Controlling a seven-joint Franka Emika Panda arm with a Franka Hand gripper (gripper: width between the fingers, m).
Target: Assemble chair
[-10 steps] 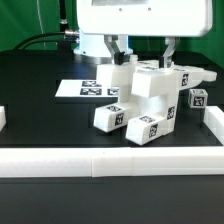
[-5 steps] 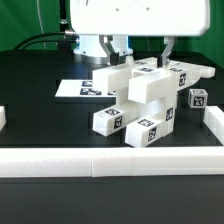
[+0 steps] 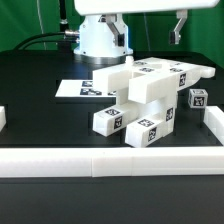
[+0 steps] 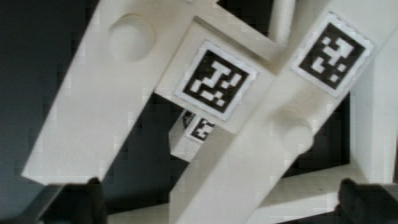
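Note:
The chair (image 3: pixel 145 95) is a cluster of joined white blocky pieces with black-and-white tags, standing in the middle of the black table. My gripper (image 3: pixel 150 22) hangs open above it, one finger on either side of the top pieces and clear of them. In the wrist view the chair's white bars and three tags (image 4: pixel 214 80) fill the picture. The dark fingertips (image 4: pixel 71 205) stand wide apart at the edge, and the gripper (image 4: pixel 217 205) holds nothing.
The marker board (image 3: pixel 85 88) lies flat toward the exterior view's left of the chair. A small loose tagged cube (image 3: pixel 197 98) sits at the right. A low white border rail (image 3: pixel 110 162) runs along the front and up the right side. The robot base (image 3: pixel 100 38) stands behind.
The gripper has risen straight up from around the chair's top pieces, staying open. The chair has shifted slightly.

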